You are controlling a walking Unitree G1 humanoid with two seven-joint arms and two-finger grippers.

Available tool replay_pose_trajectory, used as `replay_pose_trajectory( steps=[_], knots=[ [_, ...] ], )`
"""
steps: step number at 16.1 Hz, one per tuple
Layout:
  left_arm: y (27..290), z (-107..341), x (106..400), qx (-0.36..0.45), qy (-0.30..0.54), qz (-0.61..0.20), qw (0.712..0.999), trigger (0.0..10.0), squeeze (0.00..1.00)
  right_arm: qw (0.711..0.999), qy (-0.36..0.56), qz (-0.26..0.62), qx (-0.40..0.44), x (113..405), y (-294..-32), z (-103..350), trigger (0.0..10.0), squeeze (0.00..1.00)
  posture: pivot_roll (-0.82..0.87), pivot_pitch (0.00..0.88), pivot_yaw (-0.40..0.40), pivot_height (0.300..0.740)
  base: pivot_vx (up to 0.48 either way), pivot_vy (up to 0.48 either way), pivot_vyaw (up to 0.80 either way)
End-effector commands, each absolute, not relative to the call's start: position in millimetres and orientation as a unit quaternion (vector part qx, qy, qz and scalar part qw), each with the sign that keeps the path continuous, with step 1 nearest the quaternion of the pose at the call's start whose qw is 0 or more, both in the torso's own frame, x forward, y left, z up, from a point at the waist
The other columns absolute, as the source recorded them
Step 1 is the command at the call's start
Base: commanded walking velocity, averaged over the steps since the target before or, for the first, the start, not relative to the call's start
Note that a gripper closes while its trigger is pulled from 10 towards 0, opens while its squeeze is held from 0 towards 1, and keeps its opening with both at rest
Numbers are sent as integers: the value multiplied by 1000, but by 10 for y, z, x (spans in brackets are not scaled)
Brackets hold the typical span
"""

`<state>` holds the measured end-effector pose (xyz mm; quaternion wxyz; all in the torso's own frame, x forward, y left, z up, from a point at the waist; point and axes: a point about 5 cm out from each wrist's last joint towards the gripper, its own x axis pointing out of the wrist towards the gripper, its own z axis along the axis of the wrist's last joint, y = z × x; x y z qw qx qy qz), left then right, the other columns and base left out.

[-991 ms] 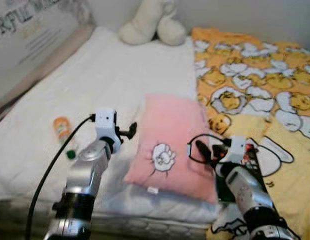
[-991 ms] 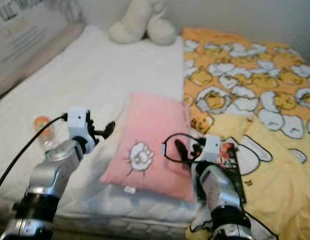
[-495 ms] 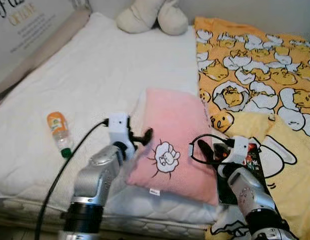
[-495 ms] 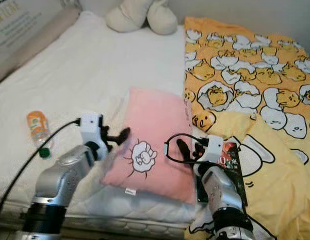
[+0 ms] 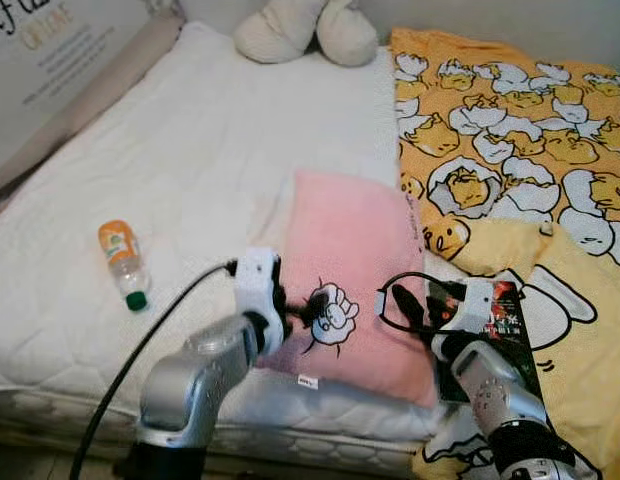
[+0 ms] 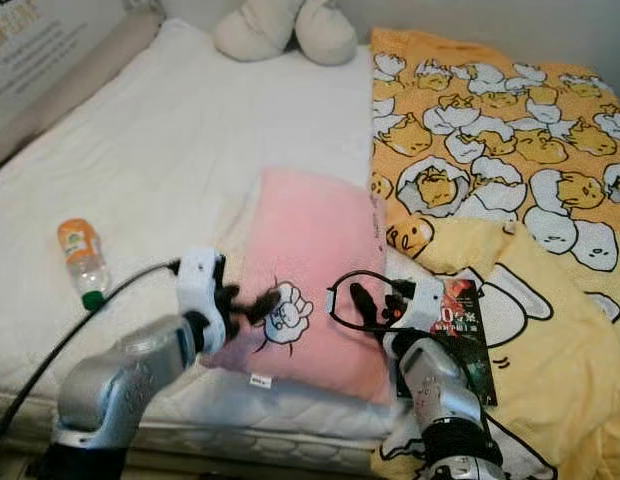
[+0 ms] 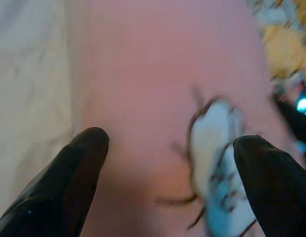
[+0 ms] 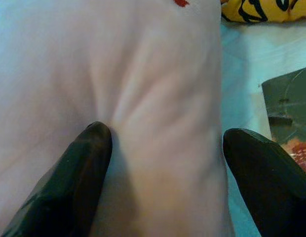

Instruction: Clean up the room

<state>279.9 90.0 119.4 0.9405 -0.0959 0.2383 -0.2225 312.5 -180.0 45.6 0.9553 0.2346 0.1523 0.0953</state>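
Note:
A pink pillow (image 5: 352,275) with a white fist print lies on the bed's white mattress (image 5: 220,150), near the front edge. My left gripper (image 5: 308,306) is open over the pillow's front left part, beside the print. In the left wrist view its fingers (image 7: 69,177) straddle pink fabric (image 7: 153,94). My right gripper (image 5: 412,308) is open at the pillow's right edge. The right wrist view shows its left fingertip against the wrinkled pillow (image 8: 158,98) and the right one just past the pillow's edge.
A plastic bottle (image 5: 123,262) with an orange label lies on the mattress to the left. A cream plush toy (image 5: 305,30) sits at the bed's far end. An orange and yellow blanket (image 5: 510,120) covers the right side, with a dark magazine (image 5: 495,320) on it.
My left gripper has moved right, from beside the pillow onto its front left part. The right gripper has stayed at the pillow's right edge. The camera has shifted slightly.

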Motion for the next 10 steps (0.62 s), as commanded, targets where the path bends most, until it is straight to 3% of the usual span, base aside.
replay_pose_trajectory(
  steps=[1,4,6,9,10],
  knots=[
    [852,1090,2779,-86,250,-219,939,10000,0,950,171,94,245,3061,-1787,361,10000,0,184,159,-29,740,0,0,0],
    [684,733,3030,-53,233,-170,956,10000,0,944,181,99,257,3104,-1678,338,10000,0,198,149,-54,740,0,0,0],
    [698,666,3222,-76,212,-122,967,10000,0,944,186,105,252,3129,-1615,338,10000,0,177,147,-57,740,0,0,0],
    [608,701,3304,-92,199,-138,966,10000,0,944,194,104,244,3111,-1593,299,10000,0,157,143,-52,740,0,0,0],
    [515,623,3258,-96,210,-171,958,0,0,942,205,104,244,3052,-1594,228,0,0,158,139,-51,740,0,0,0]
  ],
)
